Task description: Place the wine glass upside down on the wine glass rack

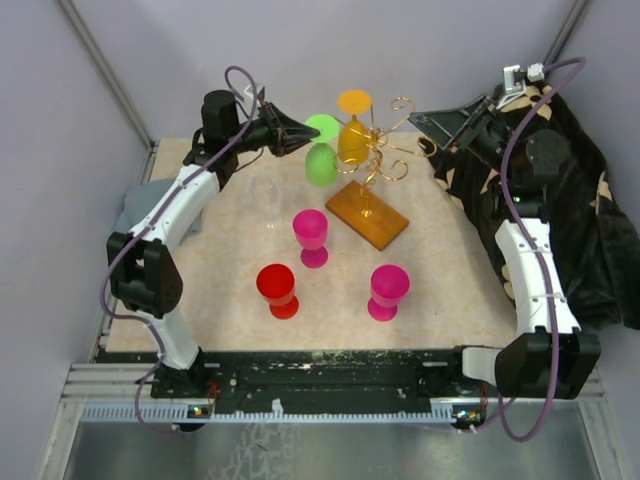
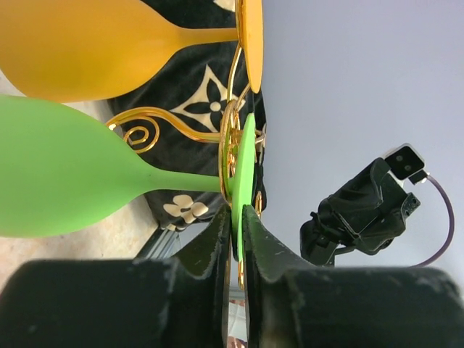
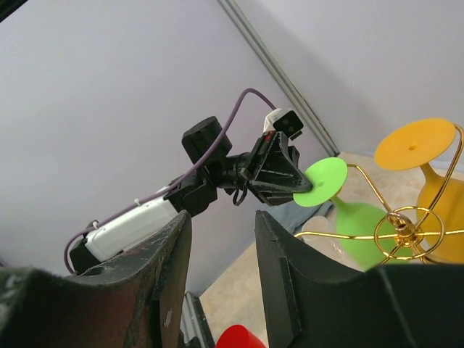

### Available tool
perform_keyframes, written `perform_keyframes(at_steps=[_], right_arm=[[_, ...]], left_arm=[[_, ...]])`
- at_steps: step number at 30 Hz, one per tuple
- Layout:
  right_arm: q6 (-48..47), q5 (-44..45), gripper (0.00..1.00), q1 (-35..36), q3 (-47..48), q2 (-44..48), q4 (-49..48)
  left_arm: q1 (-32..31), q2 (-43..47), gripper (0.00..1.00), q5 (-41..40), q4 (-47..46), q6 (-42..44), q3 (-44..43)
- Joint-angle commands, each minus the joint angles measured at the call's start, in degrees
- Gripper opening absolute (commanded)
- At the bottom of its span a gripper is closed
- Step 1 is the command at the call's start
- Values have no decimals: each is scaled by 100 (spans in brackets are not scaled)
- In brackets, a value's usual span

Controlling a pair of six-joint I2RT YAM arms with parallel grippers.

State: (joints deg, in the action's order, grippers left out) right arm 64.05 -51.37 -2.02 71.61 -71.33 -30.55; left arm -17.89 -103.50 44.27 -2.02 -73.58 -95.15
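Observation:
A green wine glass [image 1: 320, 165] hangs bowl-down at the gold wire wine glass rack [image 1: 385, 150], beside an orange glass [image 1: 352, 140] hanging the same way. My left gripper [image 1: 312, 135] reaches in from the left. In the left wrist view the left gripper [image 2: 236, 217] has its fingers pressed close on both sides of the green glass's flat foot [image 2: 243, 167], with the stem crossing a gold scroll arm [image 2: 230, 138]. My right gripper [image 1: 420, 118] hovers right of the rack. In its wrist view the right gripper [image 3: 221, 225] is open with nothing in it.
The rack's amber base [image 1: 367, 215] lies mid-table. Upright glasses stand in front: pink [image 1: 311, 235], red [image 1: 277, 290], magenta [image 1: 388, 290], and a clear one [image 1: 268, 195] at left. A black patterned cloth [image 1: 590, 220] drapes the right side.

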Motion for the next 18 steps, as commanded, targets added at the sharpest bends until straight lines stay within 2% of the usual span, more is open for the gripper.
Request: perform_keyframes(at_steps=[1, 6, 13, 18], right_arm=[[2, 56, 41, 0, -4, 193, -263], [-15, 57, 41, 0, -16, 232, -232], [-82, 57, 41, -1, -22, 258, -165], [-85, 49, 41, 0, -66, 261, -197]], left_arm=[[-13, 244, 18, 131, -188, 98, 155], [-13, 226, 23, 164, -218, 97, 208], [-8, 432, 41, 251, -102, 244, 256], [34, 642, 43, 236, 61, 364, 241]])
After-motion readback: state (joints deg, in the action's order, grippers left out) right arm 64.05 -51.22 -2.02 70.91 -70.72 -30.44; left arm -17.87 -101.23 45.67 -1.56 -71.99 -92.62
